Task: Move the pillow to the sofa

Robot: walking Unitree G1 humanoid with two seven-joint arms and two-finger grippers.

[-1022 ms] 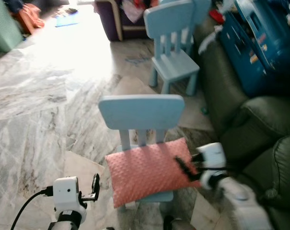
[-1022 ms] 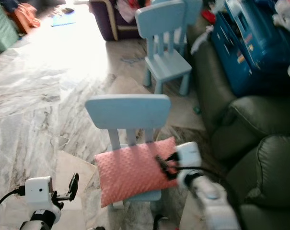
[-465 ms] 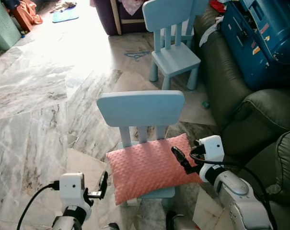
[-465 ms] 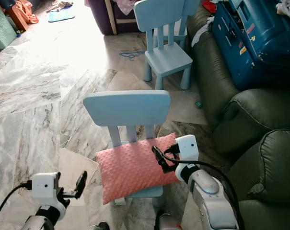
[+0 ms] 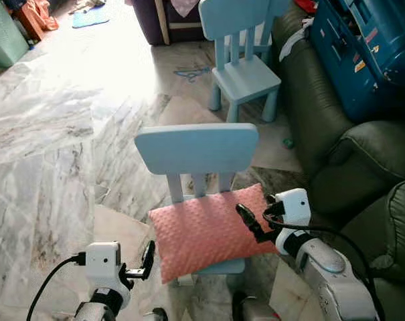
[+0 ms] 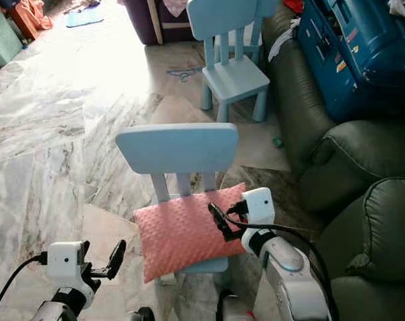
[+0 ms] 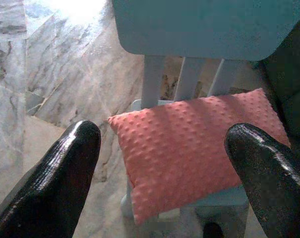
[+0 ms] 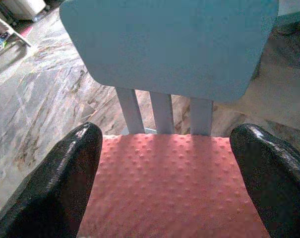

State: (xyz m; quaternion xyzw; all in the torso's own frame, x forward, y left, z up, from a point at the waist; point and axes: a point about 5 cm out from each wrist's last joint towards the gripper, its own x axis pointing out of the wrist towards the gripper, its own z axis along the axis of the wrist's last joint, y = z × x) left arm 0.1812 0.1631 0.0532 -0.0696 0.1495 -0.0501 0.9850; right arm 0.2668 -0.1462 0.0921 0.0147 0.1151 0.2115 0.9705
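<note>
Pillow (image 5: pixel 209 231) on chair (image 5: pixel 197 148); right pincer (image 5: pixel 249 223) spread, not touching; left pincer (image 5: pixel 147 259) spread.

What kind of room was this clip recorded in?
Most likely a home living room: a dark green sofa along one side, a marble floor, and three small blue chairs, the nearest holding a pink pillow.

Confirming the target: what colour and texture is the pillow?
Salmon pink pillow with raised dots, clearest in the left wrist view.
</note>
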